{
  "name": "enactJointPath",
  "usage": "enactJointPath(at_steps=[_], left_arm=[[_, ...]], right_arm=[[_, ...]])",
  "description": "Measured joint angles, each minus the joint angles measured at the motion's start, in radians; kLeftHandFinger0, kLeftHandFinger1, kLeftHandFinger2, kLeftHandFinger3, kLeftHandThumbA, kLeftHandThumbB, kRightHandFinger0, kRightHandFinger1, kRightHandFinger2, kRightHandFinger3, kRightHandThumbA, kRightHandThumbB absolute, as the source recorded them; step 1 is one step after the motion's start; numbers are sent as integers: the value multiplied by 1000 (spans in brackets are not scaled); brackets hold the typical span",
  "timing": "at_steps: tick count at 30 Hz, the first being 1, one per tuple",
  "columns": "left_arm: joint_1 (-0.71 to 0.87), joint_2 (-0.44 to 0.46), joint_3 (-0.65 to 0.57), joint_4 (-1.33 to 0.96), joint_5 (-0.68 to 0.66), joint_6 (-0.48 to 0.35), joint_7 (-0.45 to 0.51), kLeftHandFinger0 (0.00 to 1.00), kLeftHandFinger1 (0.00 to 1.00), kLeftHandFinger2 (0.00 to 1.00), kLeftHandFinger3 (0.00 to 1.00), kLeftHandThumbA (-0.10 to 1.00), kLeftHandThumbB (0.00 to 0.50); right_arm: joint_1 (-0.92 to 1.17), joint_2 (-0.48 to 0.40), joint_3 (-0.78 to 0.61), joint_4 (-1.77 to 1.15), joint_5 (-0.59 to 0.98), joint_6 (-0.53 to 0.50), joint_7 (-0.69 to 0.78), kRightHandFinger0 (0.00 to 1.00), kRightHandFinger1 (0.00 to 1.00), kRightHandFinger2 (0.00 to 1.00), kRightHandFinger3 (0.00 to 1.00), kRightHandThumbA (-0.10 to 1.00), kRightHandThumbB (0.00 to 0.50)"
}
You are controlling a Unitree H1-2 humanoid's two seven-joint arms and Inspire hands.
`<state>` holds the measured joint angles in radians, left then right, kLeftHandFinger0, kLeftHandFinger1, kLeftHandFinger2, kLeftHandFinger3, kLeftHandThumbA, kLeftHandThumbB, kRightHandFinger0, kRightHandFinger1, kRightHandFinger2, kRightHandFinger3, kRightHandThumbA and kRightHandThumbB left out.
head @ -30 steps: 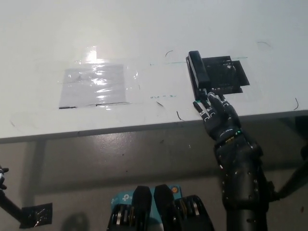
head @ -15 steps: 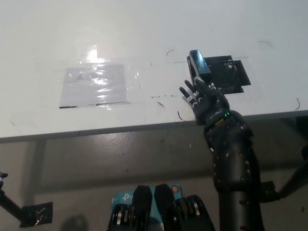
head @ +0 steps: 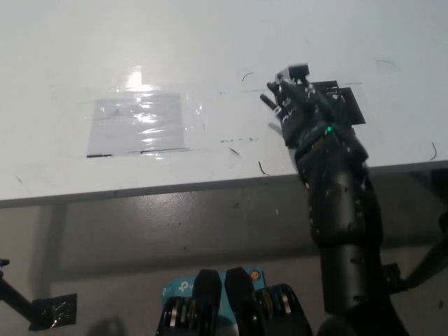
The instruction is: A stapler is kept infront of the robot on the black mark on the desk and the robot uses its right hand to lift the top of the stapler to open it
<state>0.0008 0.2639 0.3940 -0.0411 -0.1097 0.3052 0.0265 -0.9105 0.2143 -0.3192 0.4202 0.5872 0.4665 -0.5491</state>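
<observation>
**Black hand over the stapler on the dark mark**

Head view: a white desk (head: pixel 210 42) fills the upper part of the picture, its near edge running across at about mid-height. On the desk's right part lies a black mark (head: pixel 346 105), a dark square patch. The robot's right hand (head: pixel 297 112) lies over the left part of this mark, with the black forearm reaching up to it from the bottom right. The stapler (head: pixel 299 70) is on the mark beneath the hand and is almost wholly hidden by it; only a small dark end shows just past the fingertips, at the far side of the hand. The fingers (head: pixel 274 98) are bent and bunched at the stapler's far end, and they seem to touch it, but black against black makes it impossible to tell whether they grip the stapler's top or only rest on it. The stapler's top is raised. A small green light shows on the back of the hand near the wrist.

To the left, well apart from the mark, a clear plastic sheet (head: pixel 136 124) lies flat on the desk and shines with glare. A few thin dark scribbles mark the desk between the sheet and the black mark.

The left hand barely shows at the lower left edge.
</observation>
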Motion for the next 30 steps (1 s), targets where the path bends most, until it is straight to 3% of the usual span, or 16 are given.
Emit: enactJointPath(at_steps=[3,6,9,14,17,22,27,30], left_arm=[[1,-1,0,-2,0,2,0,235,225,457,727,423,0],[3,-2,0,-3,0,4,0,233,219,432,698,412,0],[4,-2,0,-2,0,5,0,217,217,443,703,406,0],[9,-2,-2,-2,1,6,0,202,216,459,729,410,0],[15,-3,-2,-2,0,6,0,214,220,466,730,421,0],[21,-3,-3,-2,0,7,0,210,221,462,706,409,0],[22,-4,-5,-2,1,8,0,243,227,438,693,394,0],[22,-4,-5,-3,1,9,0,220,215,447,689,399,0]], right_arm=[[-54,-31,7,64,-11,-1,13,616,696,757,920,267,0],[-112,-65,6,155,-21,-8,19,608,675,727,904,256,0],[-170,-103,5,257,-30,-23,25,538,624,676,860,254,0],[-273,-155,5,439,-47,-66,49,512,609,708,903,298,0],[-332,-171,4,550,-58,-103,69,475,567,668,851,264,0],[-404,-194,-4,706,-67,-170,86,496,573,655,820,219,0],[-470,-208,-5,862,-84,-252,103,445,487,576,796,214,0],[-492,-207,-8,908,-88,-287,109,462,520,614,802,232,0]])
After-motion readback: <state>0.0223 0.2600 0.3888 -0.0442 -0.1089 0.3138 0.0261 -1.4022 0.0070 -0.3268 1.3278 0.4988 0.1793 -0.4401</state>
